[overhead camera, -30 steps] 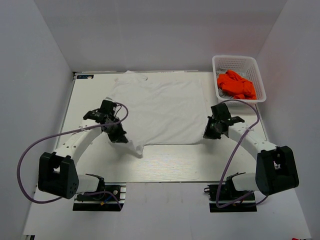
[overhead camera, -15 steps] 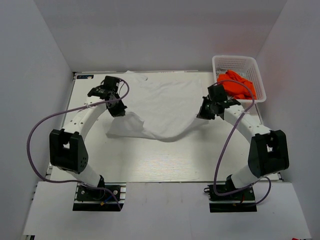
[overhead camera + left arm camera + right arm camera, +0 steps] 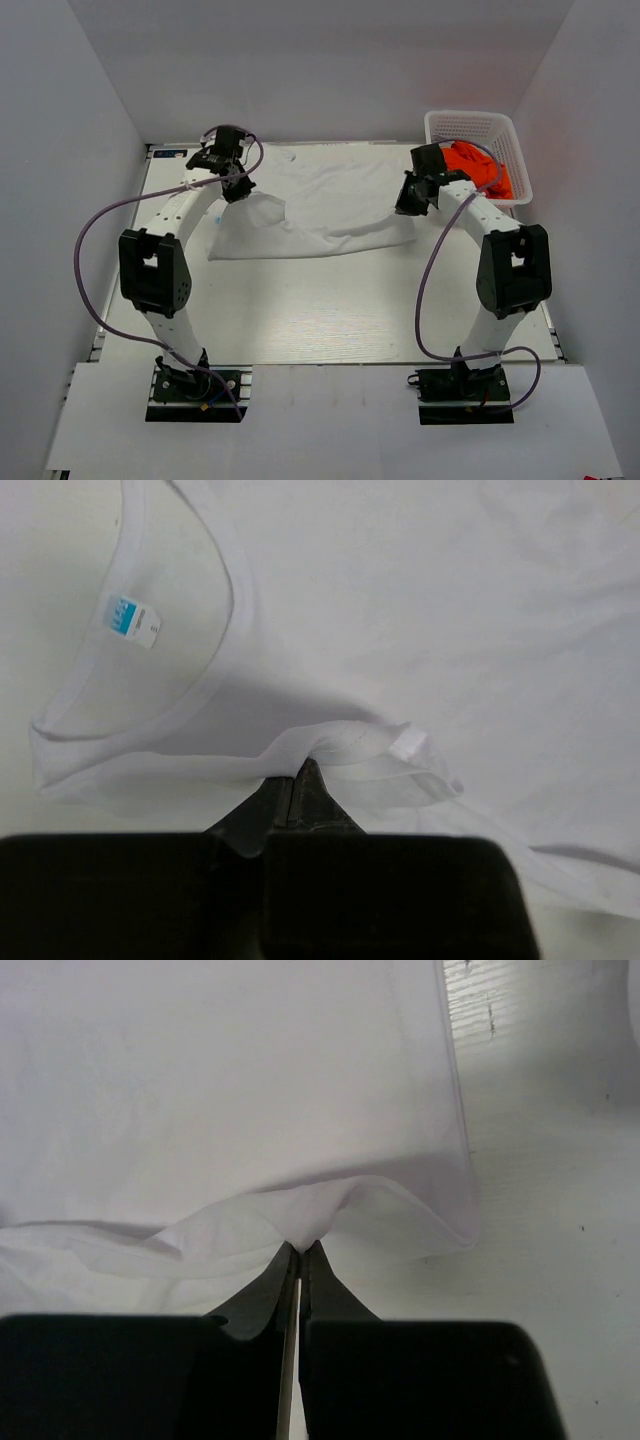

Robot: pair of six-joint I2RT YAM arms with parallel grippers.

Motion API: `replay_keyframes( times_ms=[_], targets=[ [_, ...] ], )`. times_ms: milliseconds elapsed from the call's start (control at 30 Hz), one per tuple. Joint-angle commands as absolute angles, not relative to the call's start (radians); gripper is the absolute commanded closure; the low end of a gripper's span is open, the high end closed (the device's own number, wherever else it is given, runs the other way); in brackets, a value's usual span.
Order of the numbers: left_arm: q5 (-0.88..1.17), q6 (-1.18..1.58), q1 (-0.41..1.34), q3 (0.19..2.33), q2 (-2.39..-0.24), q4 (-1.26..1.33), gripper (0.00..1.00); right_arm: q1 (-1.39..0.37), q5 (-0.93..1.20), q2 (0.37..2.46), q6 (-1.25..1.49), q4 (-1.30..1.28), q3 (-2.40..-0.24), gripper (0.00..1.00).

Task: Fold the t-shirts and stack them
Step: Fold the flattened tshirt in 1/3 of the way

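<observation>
The white t-shirt [image 3: 320,205] lies at the back of the table, its near half folded up over the far half. My left gripper [image 3: 237,192] is shut on the shirt's shoulder [image 3: 345,742] near the collar, whose blue neck label [image 3: 128,617] shows in the left wrist view. My right gripper [image 3: 405,205] is shut on a hem corner [image 3: 305,1222] over the shirt's right side. The orange t-shirt [image 3: 488,168] lies crumpled in the white basket [image 3: 470,125] at the back right.
The white table [image 3: 330,310] runs out in front of the folded shirt. White walls close in the left, back and right sides. The basket stands just right of my right arm.
Both grippers have carried the shirt's near side edge up and back toward the far side, folding the shirt in half.
</observation>
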State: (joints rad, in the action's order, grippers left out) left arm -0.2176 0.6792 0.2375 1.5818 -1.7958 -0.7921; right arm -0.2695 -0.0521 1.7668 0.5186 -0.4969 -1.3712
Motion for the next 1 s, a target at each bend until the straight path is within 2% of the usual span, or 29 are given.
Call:
replay_keyframes(
  times_ms=[0, 400, 433, 500, 567, 600, 633, 667, 700, 767, 833, 867, 900, 967],
  targets=[
    [-0.265, 0.644, 0.233, 1.649, -1.822, -0.739, 1.0, -0.255, -0.106, 1.799, 0.563, -0.535, -1.44, 1.0],
    [-0.345, 0.634, 0.206, 1.798, -1.986, -0.706, 1.0, -0.212, -0.163, 1.94, 0.643, -0.526, -1.535, 1.0],
    [-0.335, 0.634, 0.195, 1.798, -2.008, -0.706, 1.0, -0.209, -0.155, 1.951, 0.626, -0.517, -1.543, 0.91],
    [-0.334, 0.634, 0.184, 1.833, -2.032, -0.696, 1.0, -0.207, -0.14, 1.967, 0.609, -0.482, -1.551, 0.87],
    [-0.325, 0.646, 0.175, 1.858, -2.081, -0.675, 1.0, -0.207, -0.123, 1.973, 0.572, -0.425, -1.545, 0.78],
    [-0.305, 0.646, 0.175, 1.891, -2.1, -0.675, 0.88, -0.207, -0.118, 1.973, 0.551, -0.396, -1.56, 0.75],
    [-0.293, 0.646, 0.164, 1.919, -2.123, -0.675, 0.68, -0.206, -0.106, 1.976, 0.526, -0.39, -1.563, 0.62],
    [-0.293, 0.646, 0.164, 1.984, -2.167, -0.716, 0.48, -0.207, -0.088, 1.973, 0.511, -0.384, -1.563, 0.54],
    [-0.31, 0.646, 0.164, 2.012, -2.184, -0.738, 0.01, -0.212, -0.081, 1.968, 0.506, -0.379, -1.56, 0.46],
    [-0.31, 0.646, 0.154, 2.049, -2.197, -0.781, 0.01, -0.219, -0.042, 1.933, 0.479, -0.367, -1.54, 0.32],
    [-0.301, 0.646, 0.153, 2.04, -2.175, -0.781, 0.01, -0.222, 0.023, 1.883, 0.466, -0.312, -1.473, 0.28],
    [-0.301, 0.646, 0.153, 1.989, -2.154, -0.781, 0.01, -0.222, 0.04, 1.872, 0.456, -0.284, -1.438, 0.26],
    [-0.27, 0.646, 0.153, 1.95, -2.128, -0.756, 0.01, -0.232, 0.072, 1.862, 0.451, -0.27, -1.422, 0.2],
    [-0.227, 0.659, 0.153, 1.802, -2.031, -0.726, 0.01, -0.242, 0.116, 1.826, 0.443, -0.238, -1.355, 0.19]
  ],
)
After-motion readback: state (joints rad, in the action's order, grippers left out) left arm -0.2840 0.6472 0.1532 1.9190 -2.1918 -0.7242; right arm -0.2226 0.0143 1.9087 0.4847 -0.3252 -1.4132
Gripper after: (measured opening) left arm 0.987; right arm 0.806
